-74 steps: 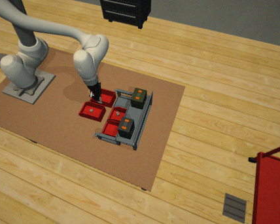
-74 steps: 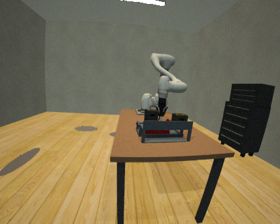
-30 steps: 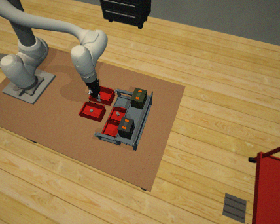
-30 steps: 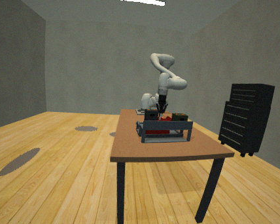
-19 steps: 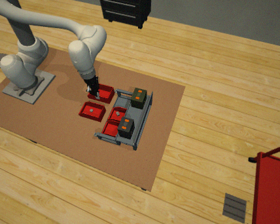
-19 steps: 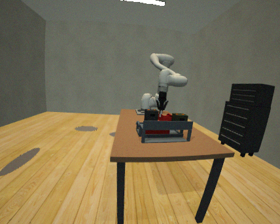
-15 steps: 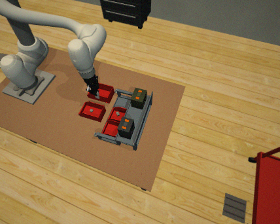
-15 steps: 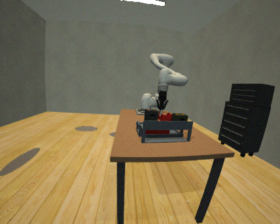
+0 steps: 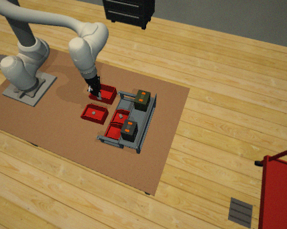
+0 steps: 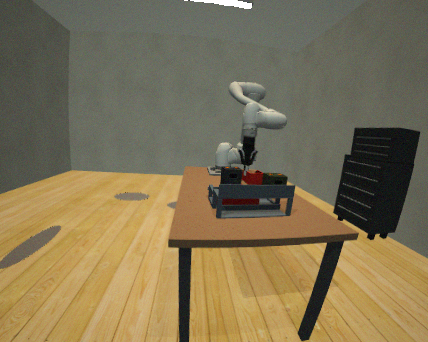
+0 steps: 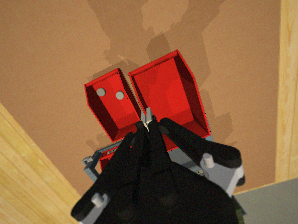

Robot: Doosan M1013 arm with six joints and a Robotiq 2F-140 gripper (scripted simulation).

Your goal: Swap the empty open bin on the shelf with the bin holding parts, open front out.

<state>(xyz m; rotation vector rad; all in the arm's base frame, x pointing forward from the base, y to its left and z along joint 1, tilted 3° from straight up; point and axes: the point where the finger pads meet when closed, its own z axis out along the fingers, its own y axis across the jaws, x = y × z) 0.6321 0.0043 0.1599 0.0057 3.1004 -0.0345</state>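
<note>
My gripper (image 9: 98, 97) is shut on a thin side wall of the empty red bin (image 9: 104, 93) and holds it upright by that wall, to the left of the grey shelf (image 9: 129, 120). In the wrist view the fingertips (image 11: 146, 124) pinch the edge of the empty bin (image 11: 170, 100). The red bin with parts (image 9: 94, 114) stands on the table just beside it, with two grey parts inside in the wrist view (image 11: 111, 106). In the exterior view the gripper (image 10: 247, 162) and the held bin (image 10: 252, 177) are behind the shelf (image 10: 251, 199).
The shelf holds two more red bins (image 9: 121, 117) (image 9: 112, 132) on its lower level and two dark boxes (image 9: 142, 100) (image 9: 129, 130) on top. The arm's base (image 9: 24, 80) is at the table's left end. A black drawer cabinet (image 10: 378, 182) stands off the table.
</note>
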